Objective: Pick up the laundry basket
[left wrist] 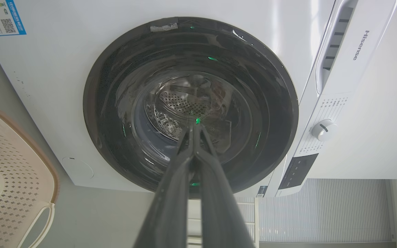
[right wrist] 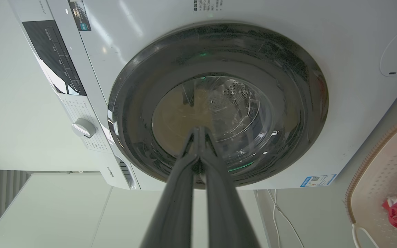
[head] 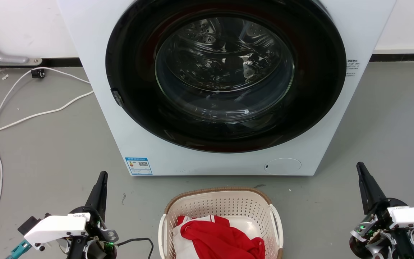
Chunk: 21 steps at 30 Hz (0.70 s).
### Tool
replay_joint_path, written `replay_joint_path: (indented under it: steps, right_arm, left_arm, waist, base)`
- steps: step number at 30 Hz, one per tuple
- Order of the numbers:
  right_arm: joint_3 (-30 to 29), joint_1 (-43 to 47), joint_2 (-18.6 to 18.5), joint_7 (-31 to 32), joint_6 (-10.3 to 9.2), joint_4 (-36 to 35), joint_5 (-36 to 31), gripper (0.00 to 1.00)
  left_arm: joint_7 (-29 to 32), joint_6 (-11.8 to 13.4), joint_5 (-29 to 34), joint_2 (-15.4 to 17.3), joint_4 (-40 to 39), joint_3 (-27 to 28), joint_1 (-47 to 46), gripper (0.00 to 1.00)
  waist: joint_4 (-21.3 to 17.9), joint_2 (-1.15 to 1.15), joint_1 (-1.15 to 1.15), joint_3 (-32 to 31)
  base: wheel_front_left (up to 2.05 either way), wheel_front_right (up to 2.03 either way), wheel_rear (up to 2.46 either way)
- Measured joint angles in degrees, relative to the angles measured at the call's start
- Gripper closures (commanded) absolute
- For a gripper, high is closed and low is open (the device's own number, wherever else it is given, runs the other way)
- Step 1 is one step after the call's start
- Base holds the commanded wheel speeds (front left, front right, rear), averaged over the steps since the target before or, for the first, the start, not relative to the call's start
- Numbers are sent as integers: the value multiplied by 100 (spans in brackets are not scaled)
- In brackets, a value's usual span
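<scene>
The cream, perforated, rounded-rectangular plastic laundry basket (head: 225, 205) with brown woven-look rim is resting on the floor (head: 49, 151) before the white washer (head: 84, 54), holding crumpled red cloth (head: 221, 237). The left tool (head: 102, 175) and right tool (head: 360, 166), dark fingers (left wrist: 171, 199) pressed together, are pointing at the washer.

Near end of laundry basket (head: 225, 207) beyond bottom edge

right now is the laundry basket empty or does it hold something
Not empty: a red and white garment lies inside the laundry basket.

"Hisense" stands on the washer's (left wrist: 47, 86) top panel (left wrist: 348, 65); the blue sticker's (left wrist: 0, 17) print is too small to read.
</scene>
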Motion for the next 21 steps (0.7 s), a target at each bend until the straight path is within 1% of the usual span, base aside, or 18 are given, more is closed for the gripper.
replay_joint_path:
  steps: [21]
  right_arm:
    - [-12,-1,9,2,0,0,-5,100]
  left_arm:
    - [7,0,3,-11,0,9,-2,100]
  waist:
    - [0,0,0,0]
  base:
    - [0,0,0]
